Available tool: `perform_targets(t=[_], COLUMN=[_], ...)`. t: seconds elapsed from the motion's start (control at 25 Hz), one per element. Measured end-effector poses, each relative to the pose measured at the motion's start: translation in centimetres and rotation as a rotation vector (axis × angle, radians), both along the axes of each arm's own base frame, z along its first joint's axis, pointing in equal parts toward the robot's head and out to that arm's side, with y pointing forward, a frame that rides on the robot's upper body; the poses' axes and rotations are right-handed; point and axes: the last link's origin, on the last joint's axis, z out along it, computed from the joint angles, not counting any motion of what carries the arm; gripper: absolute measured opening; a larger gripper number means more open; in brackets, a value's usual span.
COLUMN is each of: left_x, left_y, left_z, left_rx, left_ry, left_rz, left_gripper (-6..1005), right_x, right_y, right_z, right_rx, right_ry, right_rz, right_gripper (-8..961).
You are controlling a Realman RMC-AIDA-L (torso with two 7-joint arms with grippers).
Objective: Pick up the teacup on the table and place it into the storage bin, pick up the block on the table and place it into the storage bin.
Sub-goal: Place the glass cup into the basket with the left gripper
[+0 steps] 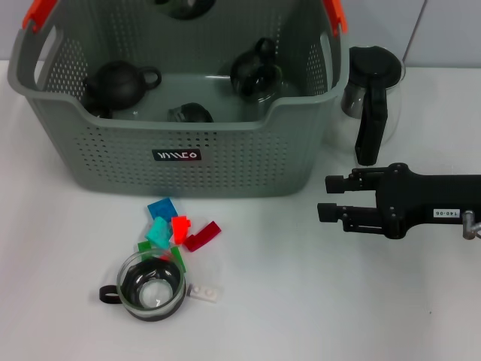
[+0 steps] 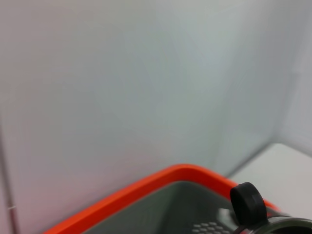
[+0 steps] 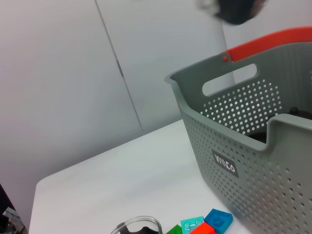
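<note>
A glass teacup [image 1: 152,286] with a black handle stands on the table near the front left. Loose blocks lie just behind it: blue [image 1: 163,208], teal [image 1: 158,233], red [image 1: 181,226], dark red [image 1: 202,236], green [image 1: 178,260] and white [image 1: 204,293]. The grey storage bin [image 1: 188,162] stands behind them. A dark cup-like thing [image 1: 184,6] hangs over the bin's far side, where my left arm is; the left wrist view shows a black cup handle [image 2: 248,202] close by, above the orange rim [image 2: 161,183]. My right gripper [image 1: 331,198] hovers open and empty right of the bin.
Inside the bin lie a black teapot [image 1: 120,81], a dark glass pot [image 1: 255,69] and another small cup [image 1: 189,113]. A glass coffee jug [image 1: 372,90] with a black handle stands right of the bin, just behind my right gripper.
</note>
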Motion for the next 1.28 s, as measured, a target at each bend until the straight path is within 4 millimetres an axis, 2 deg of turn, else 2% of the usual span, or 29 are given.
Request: perform_targets(t=[0.04, 0.08, 0.28, 0.52, 0.72, 0.88, 1.28], left_x=[0.7, 0.8, 1.7, 2.1, 1.3, 0.3, 0.4], left_y=[1.2, 1.4, 2.2, 2.8, 4.3, 4.7, 4.3], left_z=[-0.5, -0.5, -0.7, -2.7, -7.0, -9.8, -13.0], left_rx=[0.024, 0.028, 0.02, 0.037, 0.089, 0.032, -0.007], left_ry=[0.012, 0.013, 0.062, 0.189, 0.342, 0.468, 0.629], left_rz=[0.08, 0.097, 0.159, 0.172, 0.174, 0.179, 0.092], left_gripper=[93, 94, 102, 110, 117, 123, 137], right_x=[0.0, 0.0, 0.0, 0.0, 0.0, 0.0, 0.3], right_y=[0.0, 0.0, 0.0, 0.0, 0.0, 0.0, -0.3], right_z=[0.0, 0.0, 0.0, 0.0, 0.0, 0.0, 0.0], right_rx=[0.0, 0.0, 0.0, -0.001, -0.001, -0.001, -0.007], right_ry=[0.0, 0.0, 0.001, 0.001, 0.001, 0.001, 0.004], right_rz=[0.0, 0.0, 0.0, 0.001, 0.001, 0.001, -0.006], right_gripper=[583, 583, 583, 583, 583, 583, 583])
